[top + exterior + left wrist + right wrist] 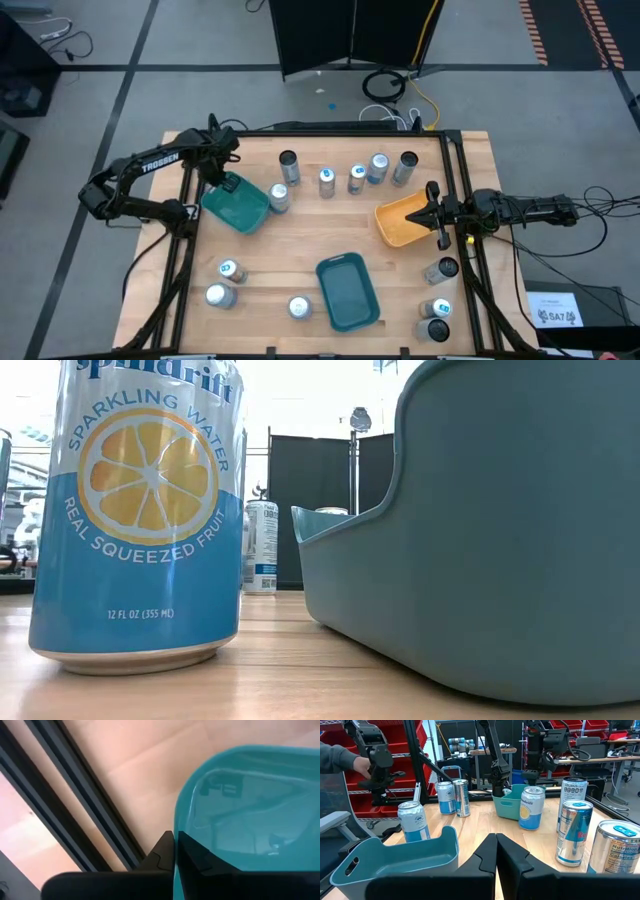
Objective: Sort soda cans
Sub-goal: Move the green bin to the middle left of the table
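Low view: soda can (pixel 140 510) top cropped; teal tray (pixel 500 530) cut off.

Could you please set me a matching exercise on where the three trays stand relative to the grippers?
Things:
1. green tray
2. orange tray
3. teal tray

States:
a. next to the shut right gripper
b. rim pinched by the left gripper
c. no gripper near it

Pairs: 1-b, 2-a, 3-c
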Controlling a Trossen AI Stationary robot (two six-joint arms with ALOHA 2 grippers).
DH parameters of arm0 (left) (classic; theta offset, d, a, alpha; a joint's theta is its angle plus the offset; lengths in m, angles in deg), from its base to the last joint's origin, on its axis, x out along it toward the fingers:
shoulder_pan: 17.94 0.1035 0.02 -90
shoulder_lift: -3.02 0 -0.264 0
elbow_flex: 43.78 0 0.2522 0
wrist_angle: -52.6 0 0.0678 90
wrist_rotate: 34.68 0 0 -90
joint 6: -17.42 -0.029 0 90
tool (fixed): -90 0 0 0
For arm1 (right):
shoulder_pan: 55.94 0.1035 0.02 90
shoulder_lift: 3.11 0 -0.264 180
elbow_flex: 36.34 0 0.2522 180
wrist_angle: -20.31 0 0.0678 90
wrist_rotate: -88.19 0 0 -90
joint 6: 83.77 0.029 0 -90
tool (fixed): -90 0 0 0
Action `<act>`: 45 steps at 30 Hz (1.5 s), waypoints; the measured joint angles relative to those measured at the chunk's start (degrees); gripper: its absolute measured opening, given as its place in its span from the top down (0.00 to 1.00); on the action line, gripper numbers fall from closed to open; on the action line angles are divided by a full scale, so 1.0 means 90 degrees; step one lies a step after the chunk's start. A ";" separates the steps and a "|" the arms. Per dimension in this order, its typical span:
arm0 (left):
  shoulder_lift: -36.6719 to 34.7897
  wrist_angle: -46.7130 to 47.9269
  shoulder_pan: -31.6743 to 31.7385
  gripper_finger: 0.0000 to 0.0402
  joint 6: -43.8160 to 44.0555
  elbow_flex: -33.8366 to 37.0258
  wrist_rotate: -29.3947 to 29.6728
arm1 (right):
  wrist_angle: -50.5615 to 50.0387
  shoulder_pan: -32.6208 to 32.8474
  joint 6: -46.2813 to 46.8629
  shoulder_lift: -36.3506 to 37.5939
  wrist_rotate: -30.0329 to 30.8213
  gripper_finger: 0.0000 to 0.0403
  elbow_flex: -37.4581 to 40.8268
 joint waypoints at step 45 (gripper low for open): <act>0.2029 0.0092 -0.4146 0.98 -0.0748 -0.2625 -0.0414 | -0.0002 0.0000 0.0000 -0.0001 0.0000 1.00 -0.0002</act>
